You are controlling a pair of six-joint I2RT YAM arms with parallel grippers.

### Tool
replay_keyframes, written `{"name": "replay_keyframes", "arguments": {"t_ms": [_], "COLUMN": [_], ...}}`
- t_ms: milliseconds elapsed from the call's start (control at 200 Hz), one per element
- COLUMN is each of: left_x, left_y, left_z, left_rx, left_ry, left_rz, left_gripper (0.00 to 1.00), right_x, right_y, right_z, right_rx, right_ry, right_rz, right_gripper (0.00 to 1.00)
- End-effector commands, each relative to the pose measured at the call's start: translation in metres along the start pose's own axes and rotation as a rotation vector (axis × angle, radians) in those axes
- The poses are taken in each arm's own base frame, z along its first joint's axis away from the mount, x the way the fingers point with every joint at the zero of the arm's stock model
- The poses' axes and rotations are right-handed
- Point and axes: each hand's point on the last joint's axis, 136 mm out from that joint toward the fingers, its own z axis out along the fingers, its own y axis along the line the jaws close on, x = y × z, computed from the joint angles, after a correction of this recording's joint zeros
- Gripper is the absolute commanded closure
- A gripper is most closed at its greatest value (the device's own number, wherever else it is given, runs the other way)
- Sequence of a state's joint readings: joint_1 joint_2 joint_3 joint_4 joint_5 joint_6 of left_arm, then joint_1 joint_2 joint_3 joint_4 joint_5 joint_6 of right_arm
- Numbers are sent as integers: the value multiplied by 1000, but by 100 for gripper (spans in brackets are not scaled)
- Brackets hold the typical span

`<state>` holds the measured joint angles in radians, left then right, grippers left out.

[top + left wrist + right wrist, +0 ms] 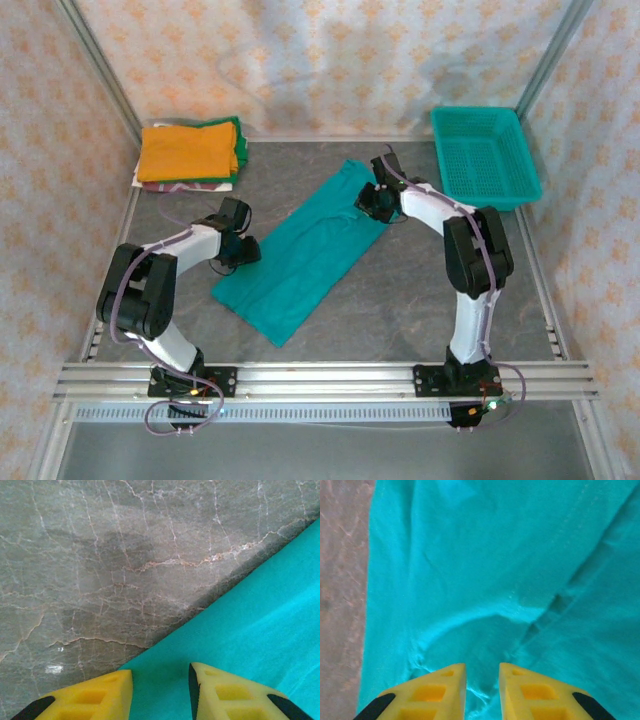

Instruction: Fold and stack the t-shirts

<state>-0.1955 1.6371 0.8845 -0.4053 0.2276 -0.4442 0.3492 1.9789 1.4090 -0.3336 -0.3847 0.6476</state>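
Teal t-shirt lies in a long diagonal strip mid-counter; folded stack far left. Left claw over the shirt's left edge, right claw over its far end, both parted, pinching nothing. Best: grip hem edges evenly, fold toward middle. Both arms reach inward, elbows bent.

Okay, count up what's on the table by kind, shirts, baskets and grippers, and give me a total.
Spread teal t-shirt: 1
Folded shirts in the stack: at least 3 (orange on top, green, patterned at the bottom)
Teal mesh basket: 1
Grippers: 2, left gripper, right gripper
Total: 7
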Motion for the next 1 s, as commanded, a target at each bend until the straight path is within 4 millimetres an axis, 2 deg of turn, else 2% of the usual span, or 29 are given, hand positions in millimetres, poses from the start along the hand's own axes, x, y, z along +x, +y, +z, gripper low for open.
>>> {"name": "replay_keyframes", "arguments": {"t_ms": [0, 210, 530, 771, 886, 996], "left_x": [-4, -1, -3, -2, -1, 1], "left_y": [5, 7, 3, 4, 5, 5], "left_z": [4, 3, 8, 8, 8, 10], "left_rx": [-21, -29, -17, -21, -19, -21], "left_ry": [-15, -7, 4, 7, 5, 10], "left_rz": [10, 14, 6, 6, 3, 3], "left_gripper": [64, 64, 64, 64, 64, 64], "right_x": [-7, -5, 0, -4, -8, -10], "right_y": [-3, -16, -8, -5, -2, 0], "right_z": [14, 19, 31, 34, 25, 14], "right_rx": [-19, 8, -49, -59, -60, -49], "right_ry": [-13, -11, 8, -16, -38, -54], "right_rz": [57, 114, 143, 160, 154, 137], "right_gripper": [74, 71, 71, 86, 95, 98]}}
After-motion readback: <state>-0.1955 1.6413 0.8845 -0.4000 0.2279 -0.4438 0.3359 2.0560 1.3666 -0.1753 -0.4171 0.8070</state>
